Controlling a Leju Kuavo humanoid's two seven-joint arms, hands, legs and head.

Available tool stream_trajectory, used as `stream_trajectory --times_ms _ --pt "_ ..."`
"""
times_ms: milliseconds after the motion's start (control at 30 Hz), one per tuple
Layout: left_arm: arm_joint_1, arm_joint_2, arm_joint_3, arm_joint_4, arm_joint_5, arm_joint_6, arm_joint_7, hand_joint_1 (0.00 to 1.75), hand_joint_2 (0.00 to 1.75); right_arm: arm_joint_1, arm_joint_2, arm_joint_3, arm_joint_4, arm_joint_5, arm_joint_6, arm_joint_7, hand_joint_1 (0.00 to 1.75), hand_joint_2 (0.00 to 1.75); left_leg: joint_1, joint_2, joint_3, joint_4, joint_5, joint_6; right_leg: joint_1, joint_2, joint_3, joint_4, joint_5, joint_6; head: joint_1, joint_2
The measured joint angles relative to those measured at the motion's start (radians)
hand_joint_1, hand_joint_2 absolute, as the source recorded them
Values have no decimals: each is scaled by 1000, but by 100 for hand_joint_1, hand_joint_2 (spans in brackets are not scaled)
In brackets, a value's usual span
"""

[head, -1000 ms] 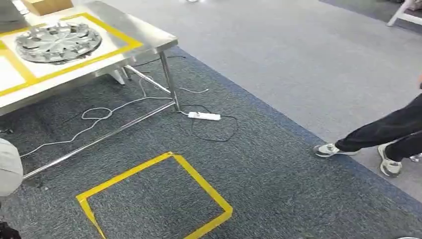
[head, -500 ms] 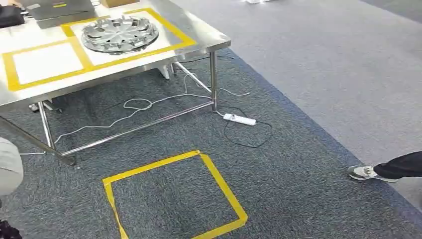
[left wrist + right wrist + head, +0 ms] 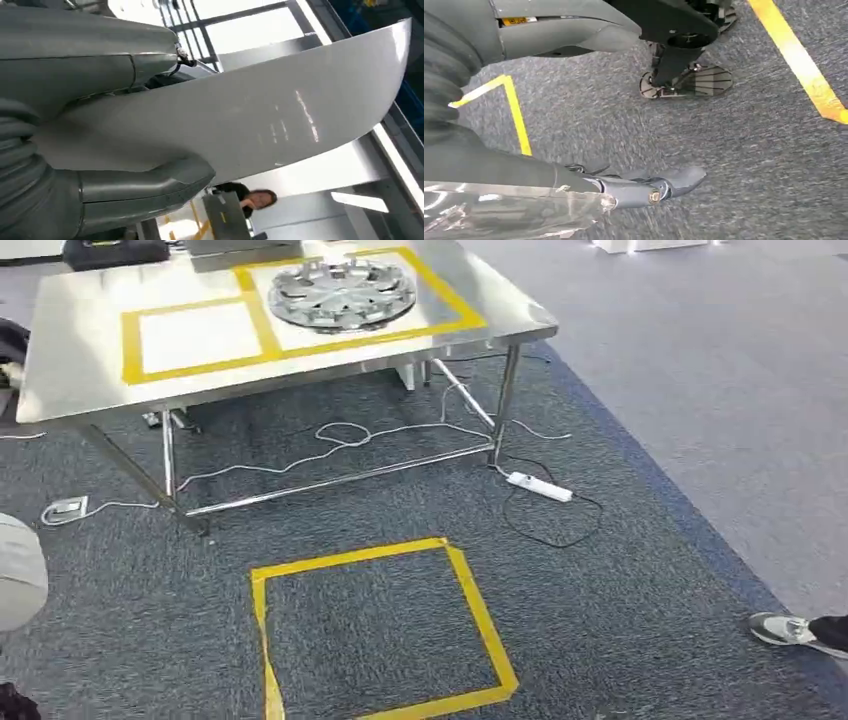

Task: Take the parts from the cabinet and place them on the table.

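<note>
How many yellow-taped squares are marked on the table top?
2: one bare square on the table's left part, and one beside it under the round metal part.

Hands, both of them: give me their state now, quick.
Left hand: holding a wide, curved silver part between thumb and fingers.
Right hand: grips a shiny metal part.

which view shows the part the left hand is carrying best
The left wrist view: the left hand grips a broad pale curved panel across that picture. The head view catches just a pale rounded edge. The right wrist view: a shiny strip.
</note>
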Motion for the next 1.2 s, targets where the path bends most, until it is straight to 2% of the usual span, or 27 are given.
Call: stream_trajectory --times_ms 33,67,100,133,167,200,233,267,300,367,400,433,467,500,600,700,767,933,967,1000,1033,1067,1100,1167,1200 --pt "2 0 1 0 0 0 0 175 175 -2 0 0 0 0 0 0 0 175 1 -15 0 -2 3 7 0 -14 11 -2 -2 5 0 0" --pt "3 0 2 0 0 0 0 175 175 -3 0 0 0 0 0 0 0 175 10 -26 2 -6 8 14 -5 17 4 6 -10 17 0 0" --pt "1 0 2 0 0 0 0 175 175 -3 0 0 0 0 0 -1 0 175 12 -34 2 -6 8 19 -4 71 -7 40 -35 21 7 0" --pt "-1 0 2 0 0 0 0 175 175 -3 0 0 0 -1 0 -1 0 175 13 -42 0 -6 9 24 -6 103 -40 113 -75 23 9 0" --pt "-3 0 2 0 -1 0 0 175 175 0 0 0 0 -2 1 -1 0 175 13 -52 -1 -6 10 26 -7 115 -82 201 -115 24 10 0" --pt "-2 0 2 0 -1 0 0 175 175 2 0 -1 0 -3 2 0 0 175 13 -63 -2 -5 10 27 -7 119 -126 285 -146 25 10 0" --pt "-1 0 3 1 0 -1 0 175 175 5 0 -3 0 -4 2 0 0 175 12 -71 -2 -5 10 27 -7 120 -155 333 -153 24 10 0" --pt "-1 -1 3 2 -1 0 0 175 175 5 0 -7 0 -6 2 0 0 175 12 -79 -1 -5 9 27 -7 120 -160 326 -132 23 10 0" --pt "-1 -1 3 2 -1 0 0 175 175 4 0 -8 0 -7 2 -1 0 175 13 -86 1 -5 9 26 -7 120 -144 276 -91 22 10 0" --pt "-2 -1 3 2 -3 -1 0 175 175 2 0 -9 0 -9 2 -3 0 175 14 -94 7 -4 7 22 -10 124 -64 91 10 17 10 0" --pt "-2 -1 3 2 -3 0 0 175 175 1 0 -10 0 -9 2 -4 0 175 13 -96 7 -4 6 17 -12 136 -36 21 26 16 10 0" --pt "-2 -1 3 2 -4 0 0 175 175 -1 0 -10 0 -9 2 -5 0 175 6 -98 3 4 3 11 -13 142 -28 6 22 14 10 0" --pt "-3 0 3 2 -4 0 0 175 175 -1 1 -10 0 -9 2 -7 0 175 6 -98 -1 5 3 18 -16 141 -26 5 28 19 7 0" --pt "-2 0 3 2 -4 -1 0 175 175 1 1 -10 0 -9 1 -10 0 175 5 -98 -3 4 10 34 -14 141 -28 6 28 20 8 0" --pt "-2 -1 0 2 11 -22 0 175 175 2 1 -10 0 -9 -4 -16 0 175 7 -98 -1 -5 14 32 -10 144 -32 6 31 12 7 0" --pt "-2 -1 -1 6 14 -38 0 175 175 1 1 -11 0 -9 -10 -17 0 175 8 -98 -1 -13 20 18 -8 143 -36 7 32 4 8 0" --pt "-2 -1 -1 8 14 -41 0 175 175 1 1 -13 0 -9 -11 -18 0 175 11 -98 -1 -16 21 0 -7 143 -37 8 32 2 8 0" --pt "-2 -1 -1 18 18 -41 0 175 175 1 1 -17 0 -9 -14 -16 0 175 12 -98 -1 -16 21 -8 -6 143 -37 7 33 0 8 0" --pt "-2 0 -1 19 18 -41 0 175 175 1 1 -17 0 -9 -14 -16 0 175 8 -98 -5 -10 14 5 -12 141 -34 -3 36 9 8 0" --pt "-2 0 -1 19 18 -41 0 175 175 1 1 -17 0 -9 -14 -16 0 175 7 -97 -3 -20 15 16 -13 142 -31 -12 40 13 7 0" --pt "-3 0 -1 19 18 -41 0 175 175 0 1 -18 0 -9 -14 -16 0 175 15 -98 12 -47 29 26 -9 141 -28 -12 41 16 7 0" --pt "-3 -1 -2 21 18 -40 0 175 175 0 1 -18 0 -9 -15 -16 0 175 19 -96 21 -61 38 22 -10 137 -40 4 29 20 10 0" --pt "-3 -1 -1 21 18 -40 0 175 175 0 1 -18 0 -9 -14 -16 0 175 22 -94 22 -62 39 24 -10 136 -63 57 -10 25 13 0" --pt "-3 -1 -1 26 19 -40 0 175 175 0 1 -19 0 -9 -14 -16 0 175 24 -93 21 -61 38 23 -19 134 -141 223 -90 37 14 0" --pt "-3 -1 0 27 19 -40 0 175 175 2 0 -20 0 -9 -14 -16 0 175 26 -93 20 -60 38 20 -23 134 -172 286 -110 44 15 0"
